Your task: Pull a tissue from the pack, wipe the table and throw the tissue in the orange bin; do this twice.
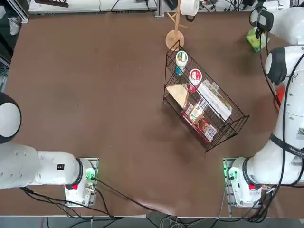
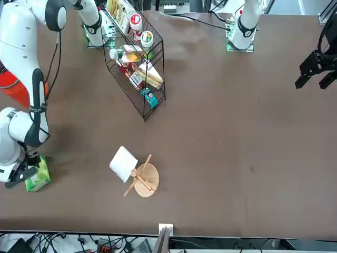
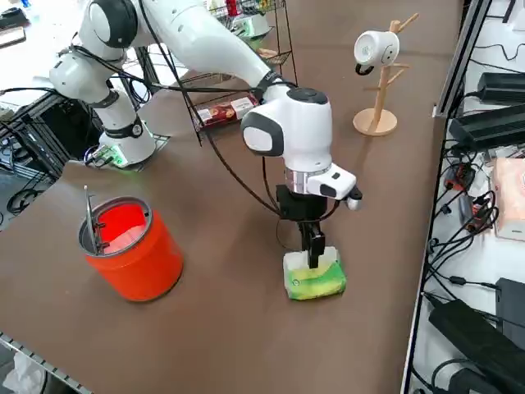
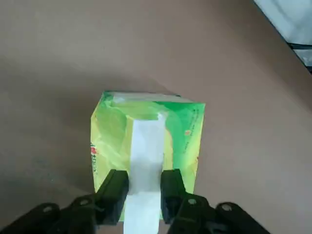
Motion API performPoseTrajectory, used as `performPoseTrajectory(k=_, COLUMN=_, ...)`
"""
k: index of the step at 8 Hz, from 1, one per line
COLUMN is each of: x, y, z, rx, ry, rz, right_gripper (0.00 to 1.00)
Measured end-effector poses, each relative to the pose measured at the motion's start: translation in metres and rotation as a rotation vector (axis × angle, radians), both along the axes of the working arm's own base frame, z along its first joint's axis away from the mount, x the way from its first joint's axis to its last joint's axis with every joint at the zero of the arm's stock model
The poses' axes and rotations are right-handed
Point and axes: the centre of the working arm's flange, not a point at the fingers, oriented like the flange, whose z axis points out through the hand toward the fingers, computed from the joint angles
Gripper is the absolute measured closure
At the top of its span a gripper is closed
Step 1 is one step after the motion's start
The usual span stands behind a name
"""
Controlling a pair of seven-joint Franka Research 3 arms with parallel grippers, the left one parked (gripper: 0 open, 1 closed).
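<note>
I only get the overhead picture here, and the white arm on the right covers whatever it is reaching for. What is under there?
Observer: A yellow-green tissue pack lies on the table; the right gripper points down onto it.
Operator: Has it got hold of a tissue?
Observer: The wrist camera shows the white tissue strip between the two fingers, which stand close on either side; a firm pinch I cannot confirm.
Operator: Where does the tissue go afterwards?
Observer: An orange bin stands on the table beside the pack, apart from it, open at the top.
</note>
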Motion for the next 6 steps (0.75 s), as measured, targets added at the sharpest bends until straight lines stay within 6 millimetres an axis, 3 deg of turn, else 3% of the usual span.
performPoseTrajectory(k=1, x=0.001, y=0.001, z=0.002, rx=-0.001, ry=-0.004, rz=0.002, right_gripper=0.61)
performPoseTrajectory(k=2, x=0.002, y=0.001, z=0.004, rx=-0.002, ry=-0.007, rz=0.003, right_gripper=0.85)
performPoseTrajectory(k=6, x=0.004, y=0.005, z=0.014, rx=0.001, ry=-0.009, rz=0.005, right_gripper=0.99)
